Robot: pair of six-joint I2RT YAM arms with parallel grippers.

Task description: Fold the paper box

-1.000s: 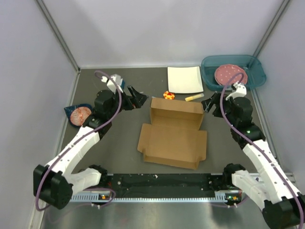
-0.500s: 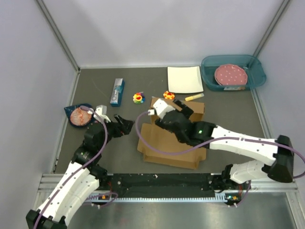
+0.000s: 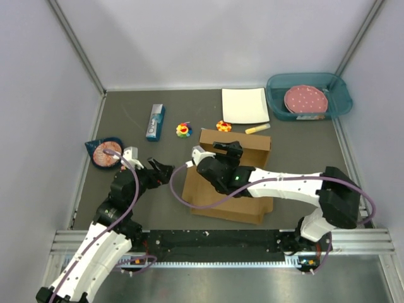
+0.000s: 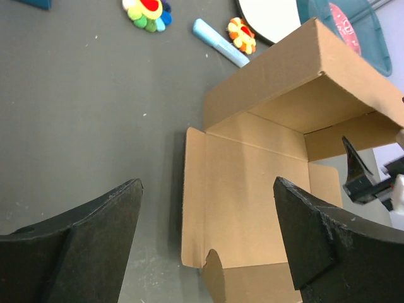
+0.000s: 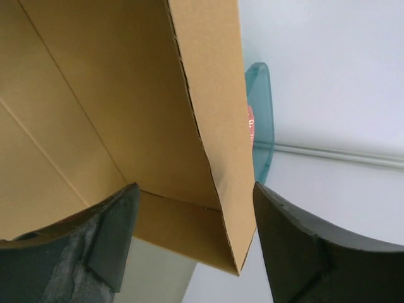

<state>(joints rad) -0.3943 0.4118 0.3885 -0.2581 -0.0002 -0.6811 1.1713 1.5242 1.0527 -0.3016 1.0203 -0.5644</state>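
Keeps the right gripper (image 5: 194,189) spread, fingers apart on either side of the raised back wall of the paper box (image 5: 76,95), with the cardboard edge running up between them; seems to touch neither pad, though hard to judge from so close. Sits that way, most likely, to pinch the wall and steady or tip it while the flaps go in. Reaches in from 3 o'clock across the flat panel, ending over the box's 12 o'clock side in the overhead view. Shows a teal tray (image 5: 262,113) just past the wall.

Holds the left gripper (image 4: 207,186) wide open as well, clamped on nothing, just off the box's 9 o'clock edge and aimed at the side flap lying flat there; placed, by the look of it, to lift that flap. Leaves the box mid-table, base flat, rear wall standing, near and side flaps not yet folded, so most of the folding remains
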